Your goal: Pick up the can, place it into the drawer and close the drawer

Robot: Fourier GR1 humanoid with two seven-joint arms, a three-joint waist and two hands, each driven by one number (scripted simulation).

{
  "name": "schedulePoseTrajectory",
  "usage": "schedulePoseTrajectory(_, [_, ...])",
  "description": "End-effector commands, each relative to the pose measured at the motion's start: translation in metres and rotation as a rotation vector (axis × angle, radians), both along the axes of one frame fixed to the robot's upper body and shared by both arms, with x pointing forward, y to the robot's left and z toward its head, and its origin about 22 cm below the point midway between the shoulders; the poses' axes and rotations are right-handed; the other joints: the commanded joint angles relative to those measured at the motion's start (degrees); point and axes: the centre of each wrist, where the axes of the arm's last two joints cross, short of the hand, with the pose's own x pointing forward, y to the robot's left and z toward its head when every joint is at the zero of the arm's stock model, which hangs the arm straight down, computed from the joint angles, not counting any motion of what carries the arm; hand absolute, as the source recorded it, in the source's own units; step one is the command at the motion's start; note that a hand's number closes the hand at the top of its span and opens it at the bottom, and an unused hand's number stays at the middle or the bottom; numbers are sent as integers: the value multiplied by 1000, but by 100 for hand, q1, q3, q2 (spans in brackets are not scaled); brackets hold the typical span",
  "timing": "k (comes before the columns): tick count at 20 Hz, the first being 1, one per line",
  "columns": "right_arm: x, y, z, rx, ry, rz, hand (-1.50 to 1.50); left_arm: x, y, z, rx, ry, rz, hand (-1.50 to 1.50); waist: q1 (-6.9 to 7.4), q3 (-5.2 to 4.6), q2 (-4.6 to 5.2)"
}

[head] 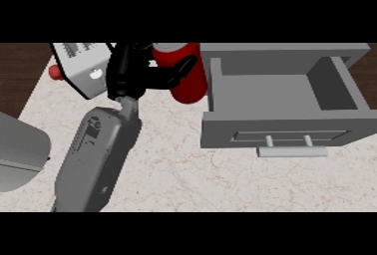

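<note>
The red can (190, 84) with a grey top is held tilted above the back of the counter, just left of the open grey drawer (221, 130). My left hand (129, 74) is on the can's left side. Its black fingers and thumb (179, 68) curl round the can's upper half and hide part of it. The grey forearm (95, 159) runs in from the lower left. The drawer is pulled out towards me with nothing showing inside, and its bar handle (291, 151) faces me. My right hand does not show.
A light grey boxy appliance (83, 67) with a red knob (55, 72) sits behind the hand at the back left. A large grey shape (18, 154) fills the left edge. Pale marble counter (191, 184) spreads in front, and its left edge meets dark floor.
</note>
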Motion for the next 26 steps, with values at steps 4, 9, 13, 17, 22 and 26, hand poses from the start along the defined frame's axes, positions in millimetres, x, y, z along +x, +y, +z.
schedulePoseTrajectory(4, [10, 1, -13, 18, 10, 15, -150, 16, -42, 25, 32, -5, -9, 150, -35, 0, 8])
schedulePoseTrajectory(9, [24, 0, 2, 6, -14, -2, -150, 25, -62, 48, 21, -14, -2, 150, -22, -2, 18])
schedulePoseTrajectory(13, [15, 19, 0, 19, -4, 24, -150, 40, -74, 45, 55, -5, 6, 150, -114, 1, 27])
schedulePoseTrajectory(17, [16, 15, 9, 6, -3, 36, -150, 51, -89, 67, 42, 9, -2, 150, -150, -1, 43])
schedulePoseTrajectory(22, [22, 7, -1, 14, -3, 27, -150, 48, -110, 72, 68, 19, -24, 150, -156, 2, 40])
schedulePoseTrajectory(26, [41, 6, 6, 12, -23, 30, -150, 50, -119, 64, 80, 12, -22, 150, -209, 3, 65])
